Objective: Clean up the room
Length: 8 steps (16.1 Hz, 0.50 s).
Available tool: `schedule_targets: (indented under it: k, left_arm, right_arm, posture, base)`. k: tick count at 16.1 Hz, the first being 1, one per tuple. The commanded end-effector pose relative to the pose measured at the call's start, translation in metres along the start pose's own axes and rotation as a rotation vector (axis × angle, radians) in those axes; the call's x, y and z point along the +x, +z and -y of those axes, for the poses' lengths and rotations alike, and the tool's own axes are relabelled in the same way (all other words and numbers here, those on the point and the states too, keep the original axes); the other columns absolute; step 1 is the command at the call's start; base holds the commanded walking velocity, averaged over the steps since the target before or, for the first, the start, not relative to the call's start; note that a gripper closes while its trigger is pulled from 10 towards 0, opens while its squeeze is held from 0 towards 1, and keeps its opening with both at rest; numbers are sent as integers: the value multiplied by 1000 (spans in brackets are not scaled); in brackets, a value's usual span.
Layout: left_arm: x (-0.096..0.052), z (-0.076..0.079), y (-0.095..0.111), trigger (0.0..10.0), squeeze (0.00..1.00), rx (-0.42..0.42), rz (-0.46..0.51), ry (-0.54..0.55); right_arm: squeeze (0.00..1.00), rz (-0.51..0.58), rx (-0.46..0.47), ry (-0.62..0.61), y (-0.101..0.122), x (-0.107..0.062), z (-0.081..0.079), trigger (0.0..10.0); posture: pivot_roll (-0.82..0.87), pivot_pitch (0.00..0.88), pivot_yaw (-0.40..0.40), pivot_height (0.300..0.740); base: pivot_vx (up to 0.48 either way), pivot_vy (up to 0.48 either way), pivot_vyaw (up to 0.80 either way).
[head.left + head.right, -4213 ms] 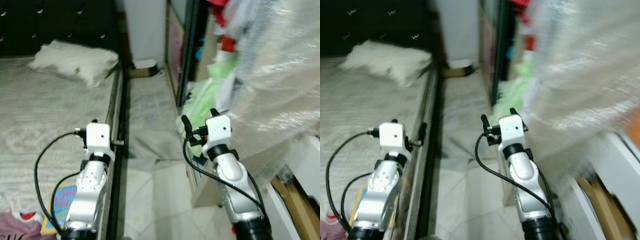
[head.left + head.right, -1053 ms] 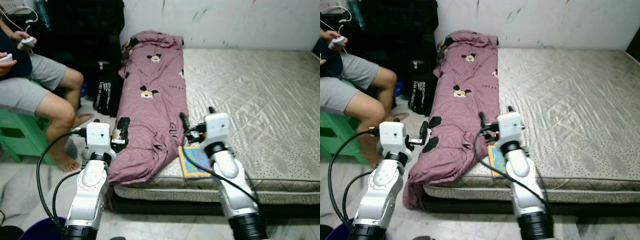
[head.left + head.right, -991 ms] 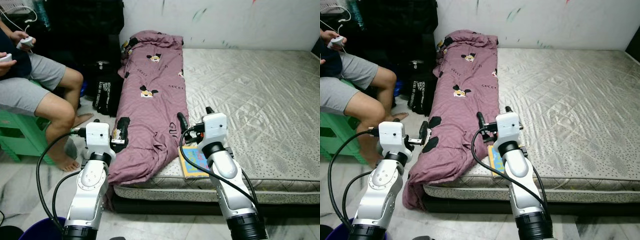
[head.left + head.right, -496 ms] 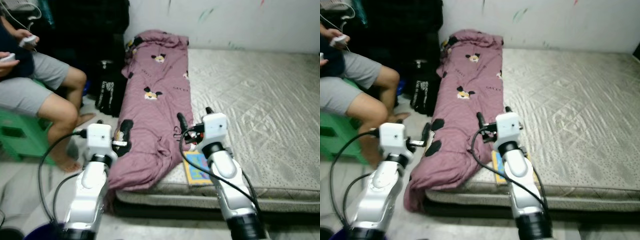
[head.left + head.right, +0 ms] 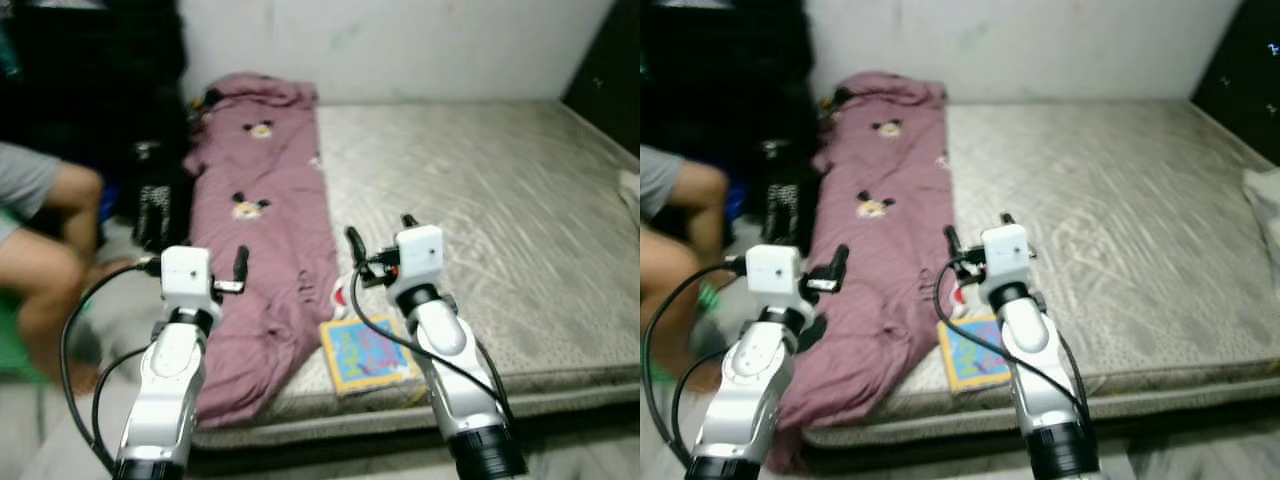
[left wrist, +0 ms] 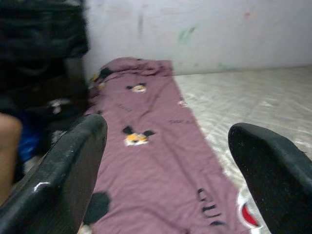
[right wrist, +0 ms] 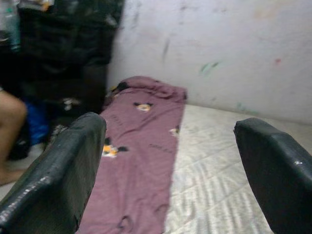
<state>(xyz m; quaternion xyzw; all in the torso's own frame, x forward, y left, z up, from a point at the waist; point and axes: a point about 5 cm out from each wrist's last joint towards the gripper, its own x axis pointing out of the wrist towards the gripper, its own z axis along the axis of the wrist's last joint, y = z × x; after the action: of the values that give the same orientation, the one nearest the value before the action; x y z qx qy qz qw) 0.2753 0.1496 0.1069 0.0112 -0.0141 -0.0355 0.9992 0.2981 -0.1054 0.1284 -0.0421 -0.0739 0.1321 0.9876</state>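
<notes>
A purple blanket point(image 5: 258, 225) with cartoon mouse prints lies lengthwise along the left side of a bare grey mattress point(image 5: 500, 190), and its near end hangs over the front edge. A colourful picture book point(image 5: 366, 352) rests on the mattress at the front edge, beside the blanket. My left gripper point(image 6: 168, 131) is open, held in the air over the blanket's near end. My right gripper point(image 5: 380, 232) is open above the book. Both are empty.
A person sits at the left with a bare knee point(image 5: 52, 262) near the bed. A black bag point(image 5: 150, 205) stands on the floor by the blanket. A dark headboard point(image 5: 605, 75) and a white pillow point(image 5: 630, 188) are at the far right.
The view has swung to the right: the person and bag slid toward the left edge, and the headboard and pillow came in. Both arms keep the same raised pose.
</notes>
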Motion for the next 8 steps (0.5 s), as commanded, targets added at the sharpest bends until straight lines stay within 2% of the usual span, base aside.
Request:
schedule_targets:
  k: [1, 3, 7, 8]
  left_arm:
    - [2, 9, 1, 10000, 0, -7, -3, -27]
    - [2, 10, 0, 10000, 0, 1, -7, -19]
    - [3, 10, 0, 10000, 0, 2, -9, -15]
    - [3, 10, 0, 10000, 0, 3, -8, -16]
  right_arm:
    - [0, -10, -11, -31, -3, -4, 11, 10000]
    - [0, -8, -18, -28, -2, -4, 11, 10000]
    - [0, -12, -22, -28, -3, -4, 10, 10000]
    - [0, -13, -18, -29, -3, -4, 10, 10000]
  posture:
    - [15, 0, -27, 740]
    - [15, 0, -27, 740]
    - [15, 0, -27, 740]
    - [13, 0, -29, 740]
  base:
    - [0, 0, 0]
    - [0, 0, 0]
    - [0, 0, 800]
    - [0, 0, 406]
